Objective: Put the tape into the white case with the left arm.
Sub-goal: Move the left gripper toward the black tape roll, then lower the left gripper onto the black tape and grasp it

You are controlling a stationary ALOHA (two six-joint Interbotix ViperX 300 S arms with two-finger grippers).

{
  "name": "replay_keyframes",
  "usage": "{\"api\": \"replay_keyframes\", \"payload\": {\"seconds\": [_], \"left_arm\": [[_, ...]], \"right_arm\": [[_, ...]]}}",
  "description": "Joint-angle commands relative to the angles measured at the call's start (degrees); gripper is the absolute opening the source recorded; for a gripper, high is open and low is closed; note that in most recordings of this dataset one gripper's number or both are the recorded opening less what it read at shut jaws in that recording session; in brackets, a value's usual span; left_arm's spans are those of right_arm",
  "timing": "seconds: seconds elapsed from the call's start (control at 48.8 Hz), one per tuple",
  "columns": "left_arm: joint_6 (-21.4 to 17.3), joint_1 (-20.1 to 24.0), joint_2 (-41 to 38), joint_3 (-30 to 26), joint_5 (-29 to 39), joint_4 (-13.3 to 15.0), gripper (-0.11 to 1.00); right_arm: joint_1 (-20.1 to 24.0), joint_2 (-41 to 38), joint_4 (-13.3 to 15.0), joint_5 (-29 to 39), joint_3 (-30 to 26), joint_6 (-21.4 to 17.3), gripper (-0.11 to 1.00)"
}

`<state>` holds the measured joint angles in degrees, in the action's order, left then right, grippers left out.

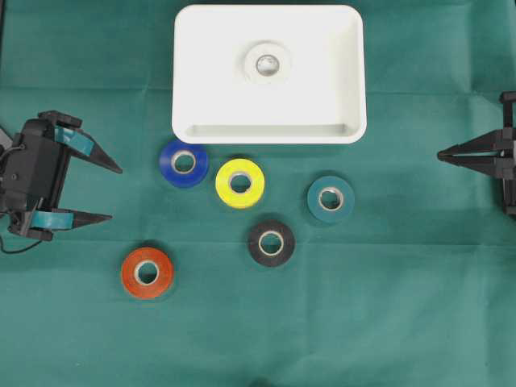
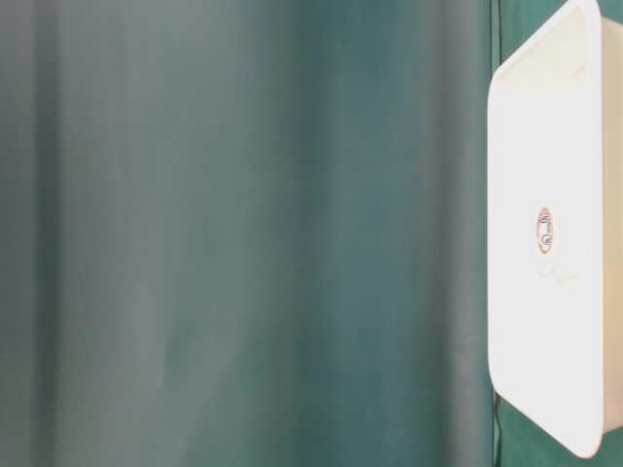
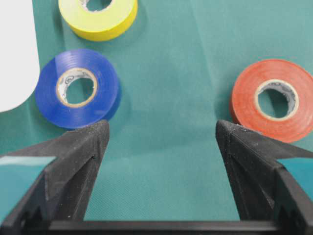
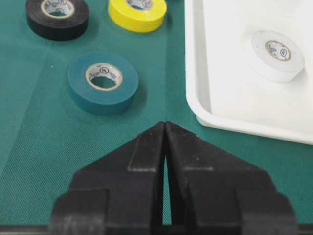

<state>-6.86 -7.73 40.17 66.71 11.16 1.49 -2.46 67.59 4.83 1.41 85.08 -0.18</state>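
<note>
Green cloth covers the table (image 1: pixel 403 322). Near to far in the overhead view: orange roll (image 1: pixel 147 272) lower left, black roll (image 1: pixel 271 243), teal roll (image 1: pixel 330 198), yellow roll (image 1: pixel 240 183), blue roll (image 1: pixel 184 163), then the white case (image 1: pixel 193 81) at top centre with one white roll (image 1: pixel 267 63) inside. My left claw (image 1: pixel 117 193) at the left edge is spread wide, holding nothing, aimed between blue and orange. Right claw (image 1: pixel 442 156) at the right edge is pressed together, empty. I judge one roll done, five left.

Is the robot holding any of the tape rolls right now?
No. The left gripper is open over bare cloth, and the right gripper is shut on nothing.
</note>
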Motion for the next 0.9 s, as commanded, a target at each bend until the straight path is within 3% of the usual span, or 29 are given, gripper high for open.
{"api": "replay_keyframes", "payload": {"seconds": [0.0, 0.287, 0.882], "left_arm": [[0.1, -0.5, -0.9, -1.1, -1.5, 0.1, 0.88], [-0.2, -3.0, -10.7, -6.2, -3.9, 0.1, 0.88], [-0.1, -5.0, -36.1, -28.4, -2.5, 0.1, 0.88]], "right_arm": [[-0.1, -0.4, 0.1, -0.5, -0.6, -0.1, -0.09], [0.0, -0.4, 0.1, -0.6, -0.6, -0.1, -0.09], [-0.1, -0.4, 0.1, -0.6, -0.7, -0.1, -0.09]]}}
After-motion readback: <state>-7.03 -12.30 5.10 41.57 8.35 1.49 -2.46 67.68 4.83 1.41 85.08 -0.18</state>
